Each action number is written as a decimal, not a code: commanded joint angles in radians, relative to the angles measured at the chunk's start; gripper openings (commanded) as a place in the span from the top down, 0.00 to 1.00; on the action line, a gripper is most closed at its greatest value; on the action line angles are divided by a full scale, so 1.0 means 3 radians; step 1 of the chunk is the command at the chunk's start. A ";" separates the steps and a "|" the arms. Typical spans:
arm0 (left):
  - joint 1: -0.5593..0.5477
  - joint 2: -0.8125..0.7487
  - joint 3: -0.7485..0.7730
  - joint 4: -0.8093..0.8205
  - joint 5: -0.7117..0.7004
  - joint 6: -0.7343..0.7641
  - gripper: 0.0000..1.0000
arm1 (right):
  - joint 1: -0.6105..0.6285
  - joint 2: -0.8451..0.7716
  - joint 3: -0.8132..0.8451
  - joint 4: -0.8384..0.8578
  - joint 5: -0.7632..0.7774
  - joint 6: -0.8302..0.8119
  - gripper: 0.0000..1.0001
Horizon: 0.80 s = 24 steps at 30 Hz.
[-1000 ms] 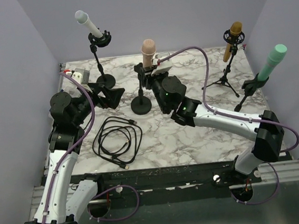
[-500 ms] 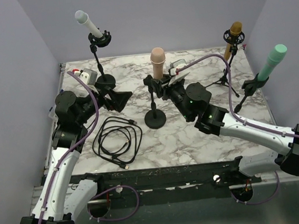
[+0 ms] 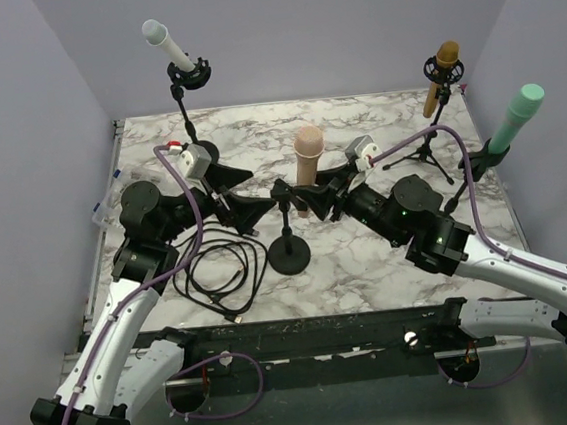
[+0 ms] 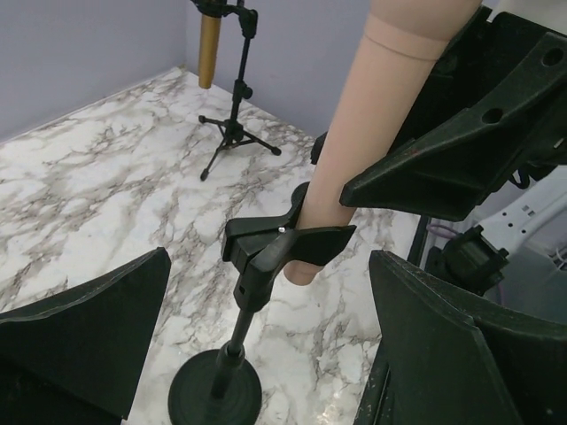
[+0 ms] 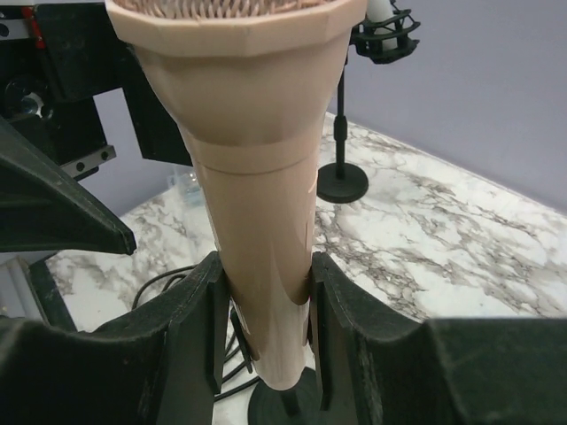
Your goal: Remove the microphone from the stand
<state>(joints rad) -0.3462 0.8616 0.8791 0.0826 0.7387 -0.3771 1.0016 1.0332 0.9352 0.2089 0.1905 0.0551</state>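
- The beige microphone [image 3: 307, 156] stood head-up near the middle of the marble table [image 3: 389, 263]. Its lower end was seated in the spring clip of the stand [image 3: 288, 234], so it had not been lifted out.
- In the left wrist view, the clip of the stand [image 4: 282, 243] gripped the tapered tail of the beige microphone [image 4: 376, 124]. The stand's round base rested on the marble.
- The right gripper [image 3: 315, 199] was clenched on the beige microphone just above the clip.
- In the right wrist view, the right gripper [image 5: 266, 297] had its two black fingers [image 5: 205, 336] pressed flat against opposite sides of the beige microphone [image 5: 257, 177] (no gap showed on either side).
- The left gripper [image 3: 249, 193] was released, with its jaws spread wide. It pointed at the stand from the left, near the stand but not touching it.
- In the left wrist view, the left gripper [image 4: 270, 266] framed the clip between its two dark fingers [image 4: 89, 341], well clear of it on both sides.
- A black cable [image 3: 219, 269] lay coiled on the table below the left gripper.
- A white microphone [image 3: 167, 45] stood on its own stand at the far left.
- A gold microphone [image 3: 440, 74] sat on a tripod at the far right, also seen in the left wrist view [image 4: 210, 44].
- A green microphone [image 3: 516, 120] stood at the right edge.
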 commanded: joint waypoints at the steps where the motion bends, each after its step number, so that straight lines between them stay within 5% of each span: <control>1: -0.0098 -0.0064 -0.0053 0.0326 0.0308 0.0083 0.02 | 0.0023 -0.0151 -0.0030 -0.0124 -0.0379 0.0128 0.99; 24: -0.0205 0.0852 -0.0139 0.1150 0.1168 0.0178 0.06 | 0.0020 -0.0181 -0.0148 -0.0096 -0.0535 -0.0040 0.99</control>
<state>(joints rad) -0.4019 1.0901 0.8688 0.2996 1.0096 -0.3405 1.0016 0.9585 0.8879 0.1867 0.0933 0.0448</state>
